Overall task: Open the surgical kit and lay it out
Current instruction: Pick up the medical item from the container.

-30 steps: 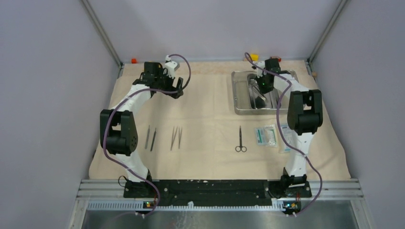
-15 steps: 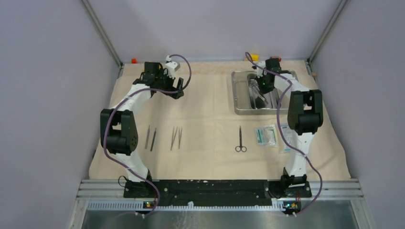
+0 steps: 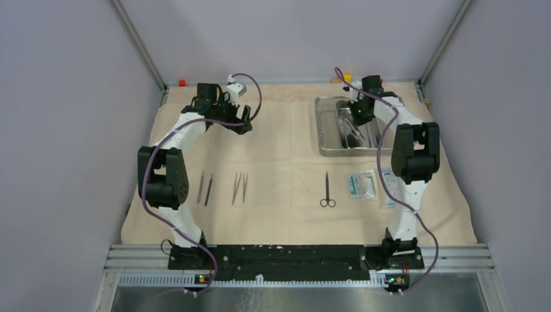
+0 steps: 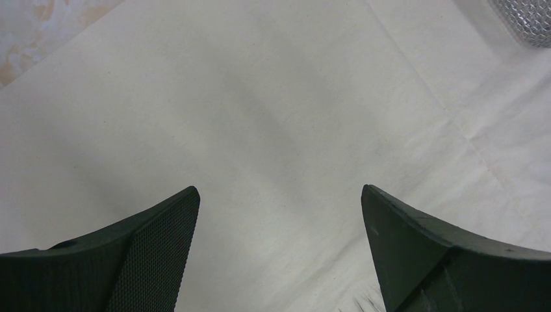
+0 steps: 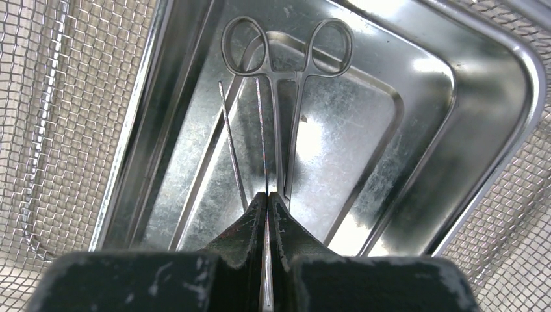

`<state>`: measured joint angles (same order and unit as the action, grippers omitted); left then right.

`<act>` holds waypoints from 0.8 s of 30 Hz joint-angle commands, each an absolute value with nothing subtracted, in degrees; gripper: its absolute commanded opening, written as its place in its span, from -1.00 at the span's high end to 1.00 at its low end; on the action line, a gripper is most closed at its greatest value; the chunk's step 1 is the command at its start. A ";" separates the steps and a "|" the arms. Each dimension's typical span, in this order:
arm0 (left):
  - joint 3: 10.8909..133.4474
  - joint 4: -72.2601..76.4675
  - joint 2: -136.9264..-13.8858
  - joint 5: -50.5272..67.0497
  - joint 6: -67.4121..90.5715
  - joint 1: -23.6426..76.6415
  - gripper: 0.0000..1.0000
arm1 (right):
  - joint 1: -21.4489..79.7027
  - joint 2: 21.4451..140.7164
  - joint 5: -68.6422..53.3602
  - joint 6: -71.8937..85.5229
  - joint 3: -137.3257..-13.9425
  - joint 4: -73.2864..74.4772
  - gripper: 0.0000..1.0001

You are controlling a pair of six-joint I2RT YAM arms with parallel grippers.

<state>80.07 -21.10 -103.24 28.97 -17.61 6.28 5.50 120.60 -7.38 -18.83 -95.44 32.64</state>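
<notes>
Tray [image 5: 422, 62] of shiny steel sits near the far right corner of the cloth [image 3: 286, 156], with wire mesh [image 5: 39, 130] showing on either side of it. Inside lie ring-handled forceps [image 5: 287, 123], rings away from my fingers, and just beside them tweezers [image 5: 233, 144], whose two thin arms spread apart toward the same end. My right gripper [image 5: 268, 195] is down in the tray with its jaws pressed together on the joined end of the tweezers; a sliver of bright metal shows between them. The forceps' tips run in just beside one finger, and I cannot tell whether they touch it. My right arm reaches toward the far edge, elbow high, wrist tipped down into the tray. On the near half of the cloth lie four thin tools [image 3: 236, 188] in two pairs on the left, scissors [image 3: 327, 192] in the middle with handles toward me, and packets [image 3: 361, 184] right of them, beside my right arm. My left gripper [image 4: 279, 192] hangs over bare cloth in the far left part, jaws spread wide with nothing between them, well apart from every tool. My left arm bends up from its base and stretches that way.
</notes>
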 commanded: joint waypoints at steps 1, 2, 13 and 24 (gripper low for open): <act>82.79 -20.08 -104.19 33.55 -16.66 6.15 -0.98 | 5.12 116.32 -6.24 -17.86 -98.88 32.80 1.00; 82.83 -19.61 -104.23 34.28 -15.91 6.23 -0.98 | 5.16 115.98 -5.78 -17.78 -99.14 32.79 1.00; 84.35 -13.08 -104.24 37.03 -1.92 8.19 -0.98 | 7.61 108.42 -2.12 -12.79 -98.89 27.67 1.00; 93.50 -9.57 -106.57 36.86 15.38 17.47 -0.81 | 19.67 102.61 -1.38 -2.81 -94.71 19.46 1.00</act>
